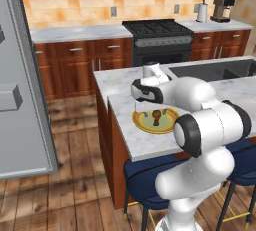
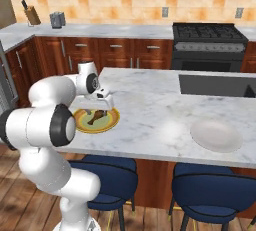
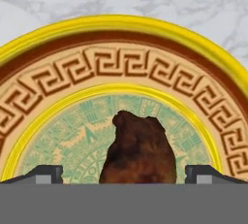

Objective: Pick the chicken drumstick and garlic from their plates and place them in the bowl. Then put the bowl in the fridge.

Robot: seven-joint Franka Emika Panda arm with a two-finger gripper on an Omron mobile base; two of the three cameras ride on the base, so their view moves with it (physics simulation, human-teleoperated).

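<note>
A brown chicken drumstick [image 1: 157, 117] [image 2: 96, 117] [image 3: 139, 152] lies on the green-centred plate with the yellow-orange rim [image 1: 142, 125] [image 2: 113, 123] [image 3: 121, 68], near the island counter's front edge. My gripper [image 1: 149, 110] [image 2: 98, 109] [image 3: 124, 174] hangs just above that plate, open, with one fingertip [image 3: 46, 173] on each side of the drumstick and not touching it. The plain white plate [image 2: 216, 135] sits further right on the counter. The fridge [image 1: 25, 115] stands at the left, showing a grey panel. The garlic and the bowl are out of view.
A sunken sink [image 1: 220, 70] [image 2: 215, 85] lies at the back right of the island. Blue stools [image 1: 145, 180] [image 2: 107, 175] stand under the counter's front edge. A black stove [image 1: 157, 40] is against the far wall, across a wooden floor.
</note>
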